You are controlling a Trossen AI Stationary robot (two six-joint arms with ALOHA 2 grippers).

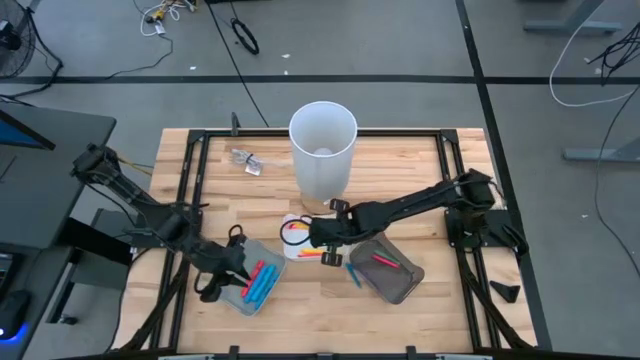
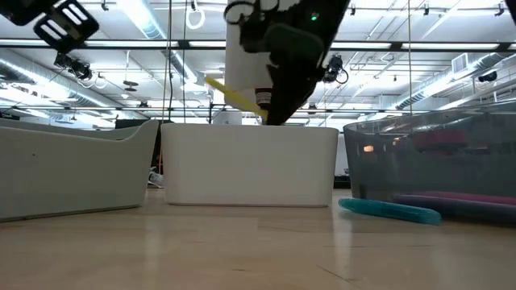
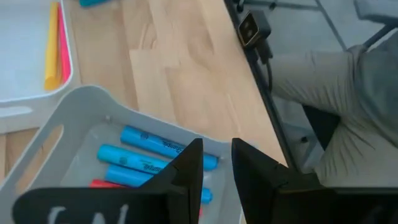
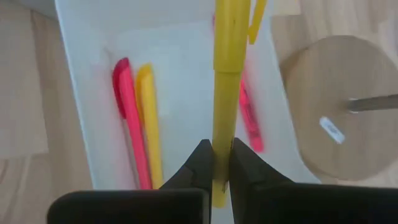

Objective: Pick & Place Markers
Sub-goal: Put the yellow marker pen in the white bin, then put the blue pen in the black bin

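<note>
I'm seeing a yellow marker point(image 4: 227, 74) clamped between the right gripper point(image 4: 216, 163) fingers, hanging above the white tray point(image 4: 81, 81), where a pink marker point(image 4: 127, 118) and another yellow one point(image 4: 149, 118) are lying side by side near one long wall. More markers are sitting elsewhere: blue ones point(image 3: 149, 158) in the grey tray point(image 3: 74, 109) under the left gripper point(image 3: 216, 163), whose fingers are standing slightly apart and holding nothing, and a red one point(image 1: 385, 261) in the dark tray point(image 1: 405, 285). A teal marker point(image 2: 389, 209) is lying on the table point(image 1: 300, 320) just beside that tray's wall. Bare wood is staying open along the table's front edge.
</note>
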